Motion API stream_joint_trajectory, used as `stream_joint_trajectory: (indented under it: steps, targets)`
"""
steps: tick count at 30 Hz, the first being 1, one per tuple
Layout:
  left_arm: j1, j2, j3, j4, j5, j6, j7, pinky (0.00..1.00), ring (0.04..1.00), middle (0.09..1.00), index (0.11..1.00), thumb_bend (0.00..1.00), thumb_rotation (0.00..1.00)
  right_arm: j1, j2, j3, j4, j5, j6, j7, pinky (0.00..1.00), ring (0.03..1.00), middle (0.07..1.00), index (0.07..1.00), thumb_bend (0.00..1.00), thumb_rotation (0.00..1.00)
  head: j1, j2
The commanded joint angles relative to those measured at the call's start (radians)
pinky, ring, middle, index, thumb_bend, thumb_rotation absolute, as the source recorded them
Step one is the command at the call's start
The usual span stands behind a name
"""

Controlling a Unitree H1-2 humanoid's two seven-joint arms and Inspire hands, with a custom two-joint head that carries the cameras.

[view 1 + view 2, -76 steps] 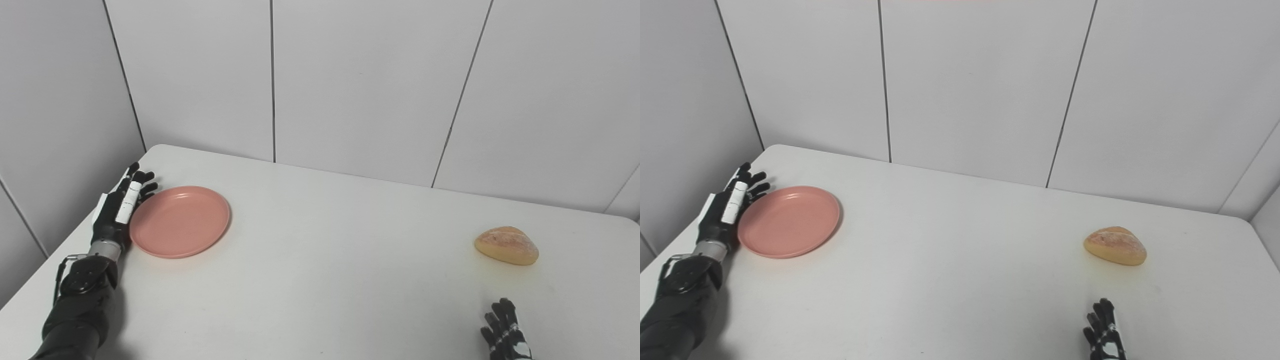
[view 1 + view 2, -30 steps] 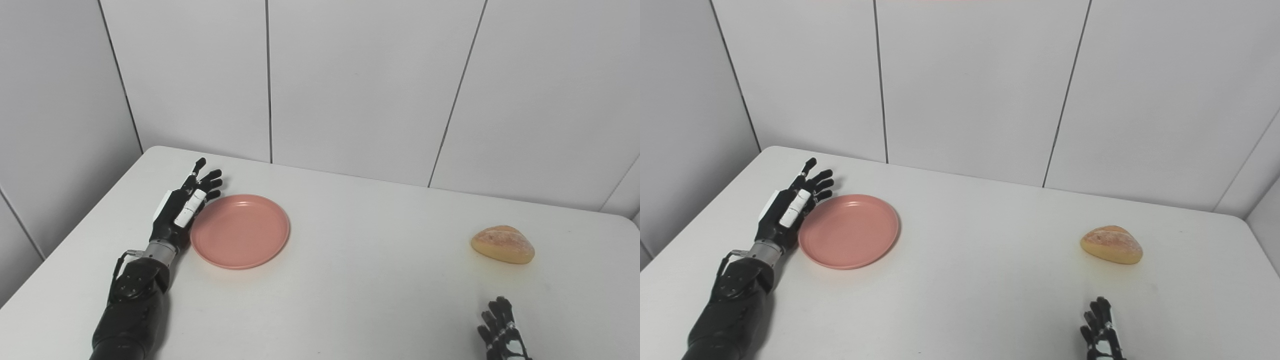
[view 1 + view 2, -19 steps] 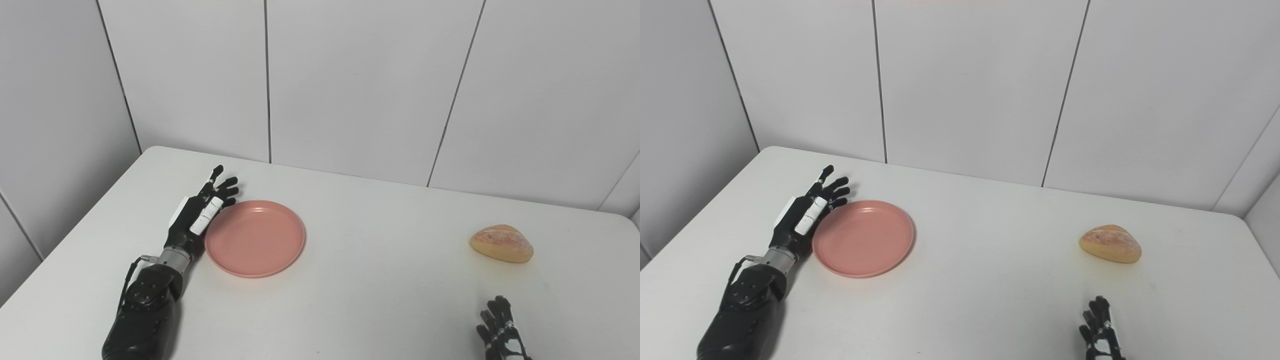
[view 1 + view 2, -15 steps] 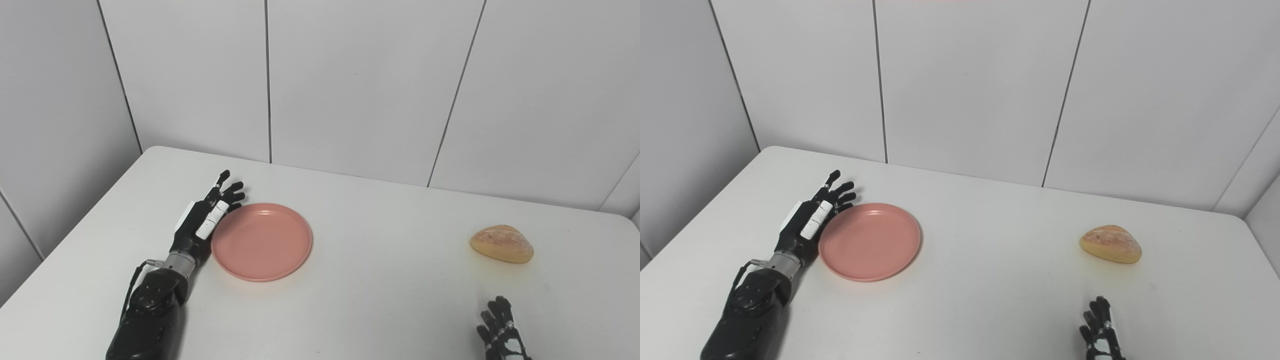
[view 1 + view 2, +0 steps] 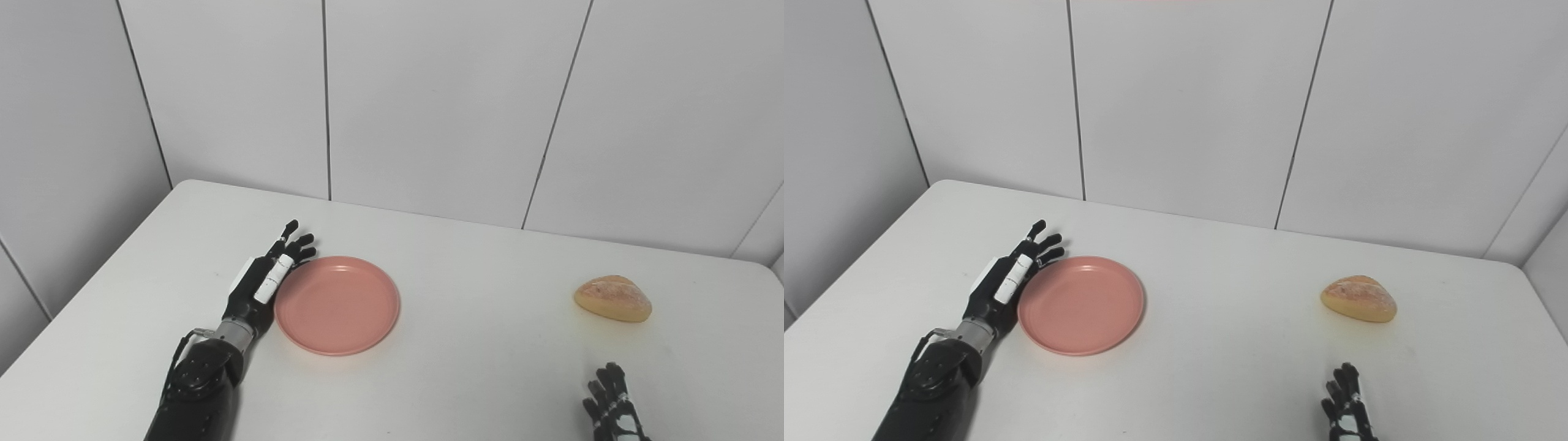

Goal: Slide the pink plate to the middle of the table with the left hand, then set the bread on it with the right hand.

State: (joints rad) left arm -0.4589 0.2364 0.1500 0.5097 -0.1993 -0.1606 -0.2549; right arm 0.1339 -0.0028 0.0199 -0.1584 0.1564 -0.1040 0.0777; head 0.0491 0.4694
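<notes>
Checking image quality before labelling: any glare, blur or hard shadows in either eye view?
Left eye view: even, soft light; the pink plate and bread are sharp, each with only a faint shadow. Right eye view: the same, no glare on the table; the right hand is cut off by the bottom edge.

One pink plate (image 5: pixel 337 305), one bread (image 5: pixel 612 298) — at 9 and 3 o'clock on the one table (image 5: pixel 465 367).
</notes>
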Motion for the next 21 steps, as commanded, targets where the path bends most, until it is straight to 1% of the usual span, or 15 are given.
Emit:
stream_joint_trajectory:
  steps: [1, 3, 5, 6, 7, 8, 9, 12, 13, 16, 17, 18, 19, 20, 21]
  targets:
    - [0.039, -0.035, -0.004, 0.007, -0.027, 0.009, 0.001, 0.89, 0.883, 0.883, 0.967, 0.97, 0.77, 0.009, 0.007, 0.010, -0.023, 0.001, 0.025, 0.004, 1.00, 1.000, 1.000, 1.000, 0.85, 0.93, -0.006, 0.005]
    - [0.046, -0.042, -0.011, 0.000, -0.010, 0.004, 0.009, 0.89, 0.881, 0.884, 0.969, 0.98, 0.77, 0.008, 0.010, 0.012, -0.024, -0.005, 0.025, 0.001, 1.00, 0.999, 1.000, 1.000, 0.86, 0.93, -0.018, 0.010]
    - [0.054, -0.050, -0.020, -0.011, 0.014, -0.004, 0.029, 0.85, 0.871, 0.886, 0.963, 1.00, 0.79, 0.007, 0.014, 0.015, -0.024, -0.010, 0.022, -0.002, 1.00, 0.997, 1.000, 1.000, 0.86, 0.93, -0.033, 0.015]
    - [0.058, -0.054, -0.022, -0.018, 0.022, -0.006, 0.041, 0.83, 0.866, 0.881, 0.955, 1.00, 0.78, 0.006, 0.017, 0.017, -0.023, -0.014, 0.021, -0.005, 1.00, 0.995, 0.999, 1.000, 0.85, 0.93, -0.053, 0.022]
    - [0.063, -0.059, -0.025, -0.028, 0.030, -0.006, 0.053, 0.82, 0.862, 0.878, 0.950, 1.00, 0.78, 0.005, 0.020, 0.018, -0.023, -0.018, 0.020, -0.006, 1.00, 0.993, 0.997, 1.000, 0.85, 0.93, -0.056, 0.023]
    - [0.068, -0.063, -0.026, -0.038, 0.039, -0.007, 0.064, 0.82, 0.860, 0.875, 0.949, 1.00, 0.79, 0.004, 0.025, 0.021, -0.023, -0.021, 0.021, -0.009, 1.00, 0.990, 0.994, 1.000, 0.85, 0.92, -0.078, 0.028]
    - [0.074, -0.068, -0.029, -0.052, 0.046, -0.005, 0.074, 0.81, 0.857, 0.873, 0.949, 1.00, 0.79, 0.003, 0.028, 0.023, -0.023, -0.023, 0.020, -0.012, 1.00, 0.985, 0.991, 1.000, 0.85, 0.92, -0.078, 0.028]
    - [0.090, -0.078, -0.034, -0.100, 0.046, 0.021, 0.082, 0.82, 0.865, 0.886, 0.957, 1.00, 0.80, 0.001, 0.041, 0.032, -0.023, -0.037, 0.023, -0.022, 1.00, 0.976, 0.986, 0.998, 0.85, 0.92, -0.121, 0.037]
    - [0.094, -0.080, -0.037, -0.116, 0.043, 0.032, 0.082, 0.84, 0.874, 0.897, 0.964, 1.00, 0.80, 0.001, 0.045, 0.035, -0.023, -0.039, 0.025, -0.025, 1.00, 0.976, 0.986, 0.998, 0.85, 0.91, -0.121, 0.037]
    - [0.099, -0.087, -0.036, -0.143, 0.018, 0.057, 0.067, 0.92, 0.906, 0.917, 0.969, 1.00, 0.79, -0.001, 0.056, 0.046, -0.024, -0.059, 0.027, -0.034, 1.00, 0.976, 0.985, 1.000, 0.85, 0.91, -0.162, 0.049]
    - [0.100, -0.087, -0.035, -0.146, 0.013, 0.062, 0.063, 0.93, 0.912, 0.922, 0.972, 1.00, 0.79, -0.002, 0.059, 0.049, -0.025, -0.064, 0.027, -0.036, 1.00, 0.975, 0.984, 1.000, 0.85, 0.92, -0.162, 0.049]
    - [0.104, -0.089, -0.039, -0.159, 0.015, 0.072, 0.064, 0.94, 0.916, 0.924, 0.974, 1.00, 0.78, -0.002, 0.064, 0.054, -0.026, -0.071, 0.028, -0.040, 1.00, 0.975, 0.984, 1.000, 0.85, 0.92, -0.183, 0.055]
    - [0.108, -0.090, -0.042, -0.167, 0.017, 0.080, 0.066, 0.94, 0.913, 0.928, 0.977, 1.00, 0.78, -0.003, 0.068, 0.057, -0.027, -0.075, 0.029, -0.043, 1.00, 0.972, 0.981, 0.997, 0.84, 0.92, -0.183, 0.055]
    - [0.112, -0.089, -0.047, -0.175, 0.021, 0.086, 0.065, 0.94, 0.911, 0.932, 0.979, 1.00, 0.79, -0.004, 0.074, 0.061, -0.025, -0.077, 0.027, -0.045, 1.00, 0.971, 0.980, 0.995, 0.83, 0.92, -0.208, 0.060]
    - [0.115, -0.087, -0.051, -0.180, 0.024, 0.090, 0.064, 0.94, 0.907, 0.935, 0.979, 1.00, 0.79, -0.005, 0.078, 0.063, -0.024, -0.079, 0.025, -0.047, 1.00, 0.970, 0.980, 0.994, 0.82, 0.92, -0.208, 0.060]
